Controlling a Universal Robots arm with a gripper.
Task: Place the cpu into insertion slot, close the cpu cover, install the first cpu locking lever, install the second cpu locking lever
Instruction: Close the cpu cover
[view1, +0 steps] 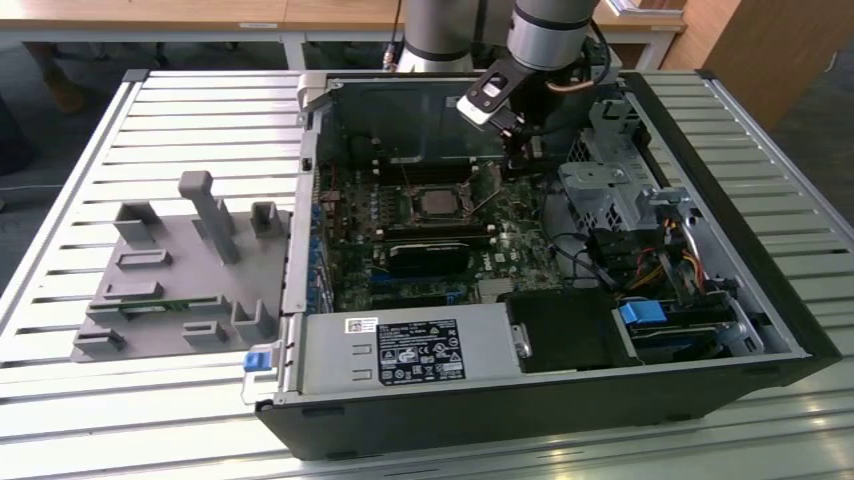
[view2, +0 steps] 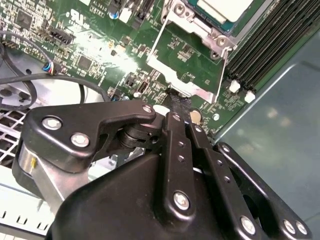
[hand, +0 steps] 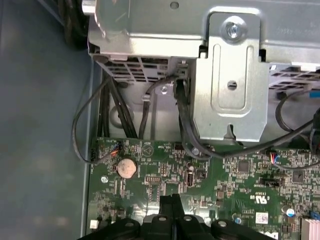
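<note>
Silvery cpu (view2: 223, 7) sat in insertion slot (view1: 415, 204) — cpu cover (view2: 200, 30) framing it | gripper (hand: 172, 202) fingers pressed together, holding nothing | exterior view: slot lay near, at 8 o'clock from gripper.

I see a bench (view1: 200, 110) of pale metal slats, with glare on the slats at its near edge. Two things rest directly on it. Toward the exterior view's left sits a grey holder block (view1: 174, 270) with several upright posts and shallow slots. Just beside it, taking up the middle and the exterior view's right, a black computer case (view1: 441, 420) lies on its side, open face turned up. I cannot tell whether the two touch.
</note>
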